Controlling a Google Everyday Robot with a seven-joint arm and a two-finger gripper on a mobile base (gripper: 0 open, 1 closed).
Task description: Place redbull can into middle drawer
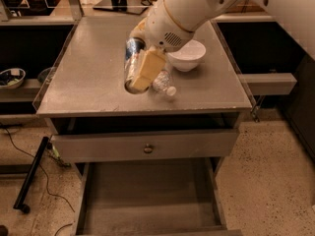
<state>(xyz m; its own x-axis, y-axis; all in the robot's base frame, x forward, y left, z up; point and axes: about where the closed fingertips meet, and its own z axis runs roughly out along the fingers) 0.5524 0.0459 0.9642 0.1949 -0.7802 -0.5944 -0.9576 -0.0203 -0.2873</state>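
We see the white arm (197, 9) reach down from the upper right of the frame. Its gripper (139, 76) hangs tilted over the middle of the tabletop (83, 77), and its tan fingers (146, 68) pinch the redbull can (131, 57). A clear bottle (162, 81) lies just right of it, with a white bowl (187, 55) behind. The middle drawer (147, 195) stands pulled out at lower centre, well below the can, with its near edge cut off. One finger hides much of the can, and we cannot tell whether its base touches the tabletop.

No lettering, brand mark or number is legible on any surface. The pincer (135, 81) grips the redbull can (131, 55) over the worktop (83, 77), just beside the white bowl (188, 57).
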